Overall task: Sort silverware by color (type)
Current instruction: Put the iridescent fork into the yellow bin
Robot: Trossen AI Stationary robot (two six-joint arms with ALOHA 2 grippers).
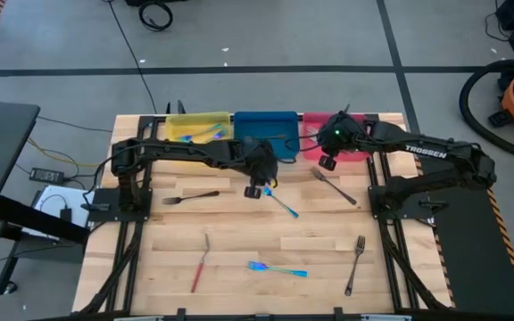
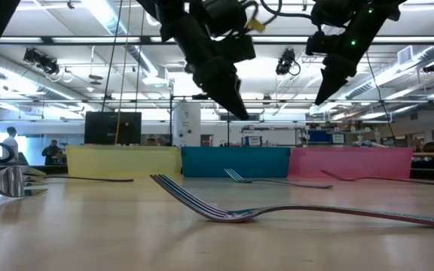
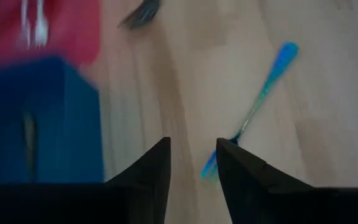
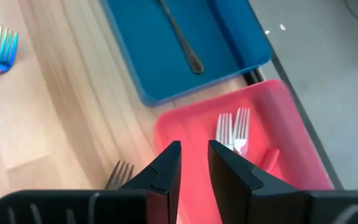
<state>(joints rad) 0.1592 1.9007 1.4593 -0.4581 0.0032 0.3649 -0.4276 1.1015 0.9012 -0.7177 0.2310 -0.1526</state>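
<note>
My left gripper (image 1: 257, 190) hangs open above the table, just in front of the blue tray (image 1: 264, 129). In the left wrist view its fingers (image 3: 192, 167) stand by the tines of a blue-handled fork (image 3: 253, 109) lying flat on the wood (image 1: 281, 203); the low view shows it raised off the table (image 2: 236, 109). My right gripper (image 1: 327, 162) hovers over the red tray's near edge (image 4: 194, 163), fingers a narrow gap apart, holding nothing. Two forks (image 4: 232, 130) lie in the red tray (image 4: 278, 118), and a dark utensil (image 4: 179, 34) lies in the blue tray.
Flat on the table lie a dark fork (image 1: 190, 197) to the left, another (image 1: 333, 185) below the red tray, a red-handled piece (image 1: 200, 261), a blue fork (image 1: 277, 268) and a dark fork (image 1: 355, 265) near the front. The yellow tray (image 1: 199, 127) holds some pieces.
</note>
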